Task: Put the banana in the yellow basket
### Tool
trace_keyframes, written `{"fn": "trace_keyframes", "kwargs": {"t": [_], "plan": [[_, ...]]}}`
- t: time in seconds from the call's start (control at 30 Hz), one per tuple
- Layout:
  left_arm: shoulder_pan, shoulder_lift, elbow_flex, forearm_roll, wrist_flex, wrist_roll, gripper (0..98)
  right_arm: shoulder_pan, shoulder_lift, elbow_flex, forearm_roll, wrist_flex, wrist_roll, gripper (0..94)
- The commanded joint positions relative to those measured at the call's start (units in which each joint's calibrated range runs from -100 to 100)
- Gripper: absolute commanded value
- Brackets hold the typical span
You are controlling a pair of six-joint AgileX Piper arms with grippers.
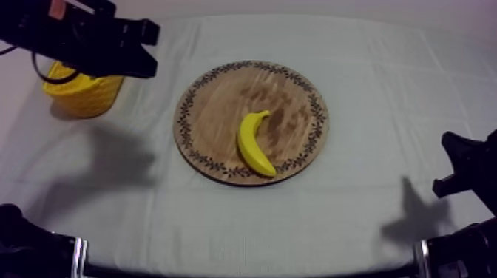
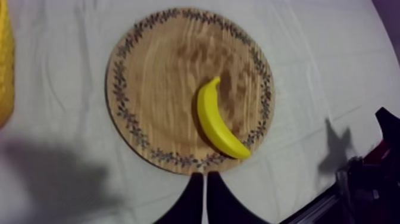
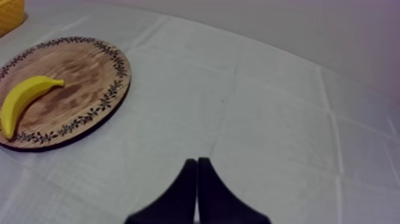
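A yellow banana (image 1: 255, 144) lies on the right half of the round wooden board (image 1: 218, 103) in the middle of the table. The yellow basket (image 1: 81, 92) stands at the far left. My left gripper (image 1: 146, 50) hangs high beside the basket, left of the board. In the left wrist view its fingers (image 2: 204, 196) lie together as a narrow wedge, shut on nothing, with the banana (image 2: 218, 122) and board (image 2: 155, 71) beyond them. My right gripper (image 1: 446, 164) rests low at the right; it (image 3: 197, 179) is shut over bare cloth, the banana (image 3: 24, 98) far off.
The grey-white cloth (image 1: 384, 89) covers the whole table, with wide room around the board. The basket's edge (image 3: 11, 15) peeks in beyond the board (image 3: 83, 65) in the right wrist view. My right arm (image 2: 372, 179) shows past the board in the left wrist view.
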Motion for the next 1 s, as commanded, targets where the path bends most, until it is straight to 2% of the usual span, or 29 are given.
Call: {"fn": "trace_keyframes", "kwargs": {"t": [0.0,0.13,0.3,0.37,0.57,0.63,0.77,0.97], "plan": [[0.04,3.52,-0.89,1.23,0.36,0.54,0.3,0.01,0.0,-0.03,0.01,0.01,0.0,0.3],[0.08,7.73,-2.75,3.14,1.01,1.42,0.2,0.01,0.0,-0.03,0.01,0.01,0.0,0.3],[0.27,11.71,-5.52,3.89,0.82,2.64,3.4,0.01,0.0,-0.03,0.01,0.01,0.0,0.3],[0.33,12.85,-6.75,3.99,0.54,3.01,13.0,0.01,0.0,-0.03,0.01,0.01,0.0,0.3],[1.1,15.93,-10.35,3.53,-0.21,4.66,57.2,0.01,0.0,-0.03,0.01,0.01,0.0,0.3],[1.25,17.25,-11.57,3.55,0.14,5.12,68.3,0.01,0.0,-0.03,0.01,0.01,0.0,0.3],[1.39,20.39,-14.16,3.65,1.18,5.78,82.0,0.01,0.0,-0.03,0.01,0.01,0.0,0.3],[1.71,25.47,-17.59,4.54,1.85,5.78,92.0,0.01,0.0,-0.03,0.01,0.01,0.0,0.3]]}}
